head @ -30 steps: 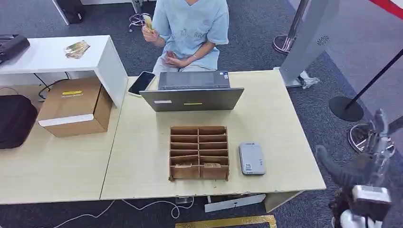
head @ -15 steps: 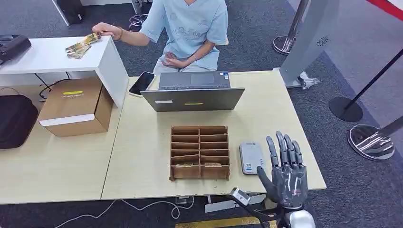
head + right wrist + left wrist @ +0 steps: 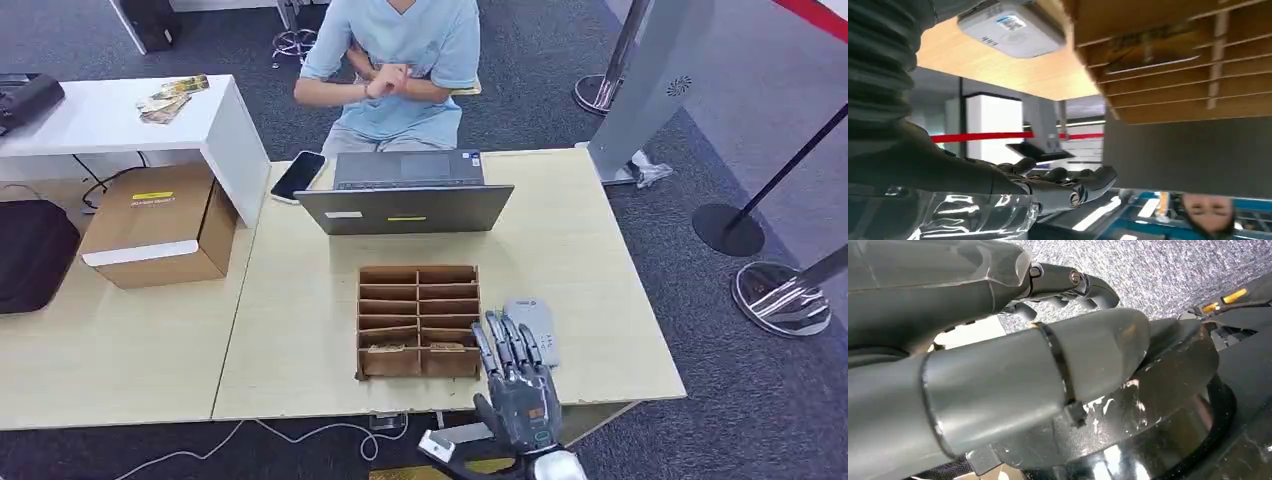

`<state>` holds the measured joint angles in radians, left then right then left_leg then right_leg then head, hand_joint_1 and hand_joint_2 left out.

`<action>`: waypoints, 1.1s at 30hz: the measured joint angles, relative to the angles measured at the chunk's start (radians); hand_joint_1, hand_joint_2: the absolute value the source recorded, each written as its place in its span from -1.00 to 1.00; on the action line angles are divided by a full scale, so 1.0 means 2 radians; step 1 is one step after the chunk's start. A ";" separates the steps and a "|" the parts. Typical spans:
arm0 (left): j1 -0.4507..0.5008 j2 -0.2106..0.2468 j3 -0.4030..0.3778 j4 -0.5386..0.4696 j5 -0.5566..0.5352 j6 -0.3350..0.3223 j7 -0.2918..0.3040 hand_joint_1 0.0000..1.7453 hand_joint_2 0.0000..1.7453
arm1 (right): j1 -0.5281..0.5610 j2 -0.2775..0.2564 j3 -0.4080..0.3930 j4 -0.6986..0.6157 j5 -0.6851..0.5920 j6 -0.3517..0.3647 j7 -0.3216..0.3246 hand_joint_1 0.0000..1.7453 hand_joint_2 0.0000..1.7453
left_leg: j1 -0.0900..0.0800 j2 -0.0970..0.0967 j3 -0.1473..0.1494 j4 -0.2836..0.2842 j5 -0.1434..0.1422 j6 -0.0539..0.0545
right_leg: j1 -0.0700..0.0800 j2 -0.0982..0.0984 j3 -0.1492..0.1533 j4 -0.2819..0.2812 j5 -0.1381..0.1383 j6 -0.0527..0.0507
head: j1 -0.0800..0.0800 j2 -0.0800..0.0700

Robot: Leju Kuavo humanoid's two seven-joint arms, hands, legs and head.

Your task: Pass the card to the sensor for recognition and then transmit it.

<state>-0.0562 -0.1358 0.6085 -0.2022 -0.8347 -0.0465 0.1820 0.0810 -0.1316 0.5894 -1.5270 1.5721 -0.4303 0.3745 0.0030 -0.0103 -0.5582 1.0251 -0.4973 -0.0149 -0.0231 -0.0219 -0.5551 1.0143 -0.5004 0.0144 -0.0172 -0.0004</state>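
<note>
Cards point(image 3: 418, 348) stand upright in nearest slots of cardboard organiser point(image 3: 419, 320), frame centre, none picked yet. Sensor point(image 3: 533, 325) on worktop point(image 3: 300, 330) just right of it. Right robot hand point(image 3: 518, 390), lower centre, fingers apart, empty, poised for card pickup. Left robot hand point(image 3: 998, 365) holds nothing, fingers apart.

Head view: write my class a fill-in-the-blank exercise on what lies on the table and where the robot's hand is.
1. The right hand hovers with its fingers spread, holding ____.
2. The grey card sensor lies to the ____ of the cardboard organizer.
3. The phone lies on the table beside the ____.

Missing words: nothing; right; laptop
</note>
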 joint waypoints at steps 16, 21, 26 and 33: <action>0.000 0.000 0.010 0.000 -0.007 -0.002 -0.009 -1.00 -1.00 | -0.029 0.037 0.004 0.041 0.000 0.015 -0.013 -1.00 1.00 | 0.000 0.000 0.000 0.000 0.000 0.000 | 0.000 0.000 0.000 0.000 0.000 0.000 | 0.000 0.000; 0.000 0.000 0.010 0.000 -0.009 -0.003 -0.009 -1.00 -1.00 | -0.046 0.036 0.005 0.054 0.000 0.022 0.006 -1.00 1.00 | 0.000 0.000 0.000 0.000 0.000 0.000 | 0.000 0.000 0.000 0.000 0.000 0.000 | 0.000 0.000; 0.000 0.000 0.010 0.000 -0.010 -0.003 -0.009 -1.00 -1.00 | -0.052 0.036 0.005 0.061 0.000 0.028 0.012 -1.00 1.00 | 0.000 0.000 0.000 0.000 0.000 0.000 | 0.000 0.000 0.000 0.000 0.000 0.000 | 0.000 0.000; 0.000 0.000 0.011 0.000 -0.014 -0.006 -0.009 -1.00 -1.00 | -0.057 0.036 -0.017 0.078 0.000 0.033 0.010 -1.00 1.00 | 0.000 0.000 0.000 0.000 0.000 0.000 | 0.000 0.000 0.000 0.000 0.000 0.000 | 0.000 0.000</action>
<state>-0.0569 -0.1354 0.6298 -0.2022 -0.8625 -0.0580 0.1640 -0.0331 -0.0587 0.5546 -1.3714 1.5717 -0.3647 0.3948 0.0027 -0.0103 -0.5583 1.0254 -0.4972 -0.0149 -0.0234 -0.0220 -0.5546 1.0143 -0.5001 0.0144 -0.0168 -0.0004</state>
